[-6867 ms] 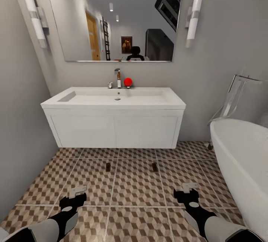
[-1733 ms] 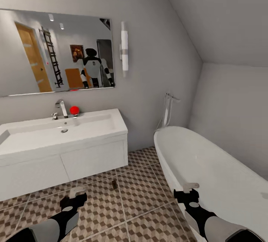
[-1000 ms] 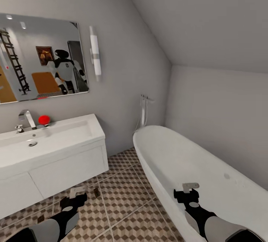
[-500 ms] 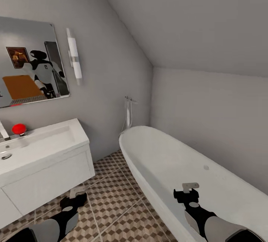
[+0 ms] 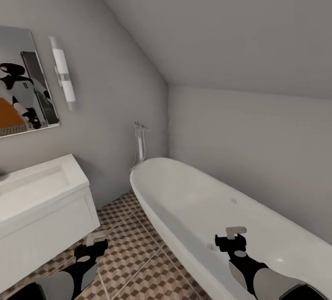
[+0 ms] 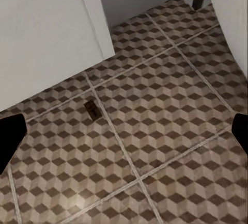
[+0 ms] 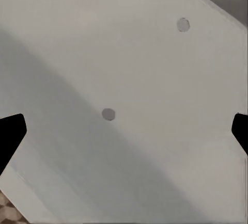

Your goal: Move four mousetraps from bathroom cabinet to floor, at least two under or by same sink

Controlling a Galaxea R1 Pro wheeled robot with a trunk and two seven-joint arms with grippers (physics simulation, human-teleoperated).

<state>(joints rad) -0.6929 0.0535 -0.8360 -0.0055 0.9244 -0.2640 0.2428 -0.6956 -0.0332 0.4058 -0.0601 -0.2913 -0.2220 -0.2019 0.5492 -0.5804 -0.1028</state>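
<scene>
One mousetrap (image 6: 93,109), a small dark brown board, lies flat on the cube-patterned bathroom floor (image 6: 155,131) just in front of the white vanity (image 6: 46,33). My left gripper (image 6: 124,133) hangs open and empty above those tiles, its black fingertips (image 6: 10,136) spread wide. In the head view it sits low at the left (image 5: 94,241), beside the bathroom sink (image 5: 32,189). My right gripper (image 5: 235,234) is open and empty over the bathtub (image 5: 198,198), whose white inside (image 7: 124,79) lies between its fingers. The cabinet is out of view.
The oval white bathtub runs along the right wall, with a floor-standing chrome tap (image 5: 139,145) at its far end. A mirror (image 5: 20,88) and a wall lamp (image 5: 64,79) hang over the sink. The ceiling slopes low above the tub.
The camera has swung to the right: the sink and mirror have slid to the left edge and the bathtub now fills the middle. Both arms hold the same pose.
</scene>
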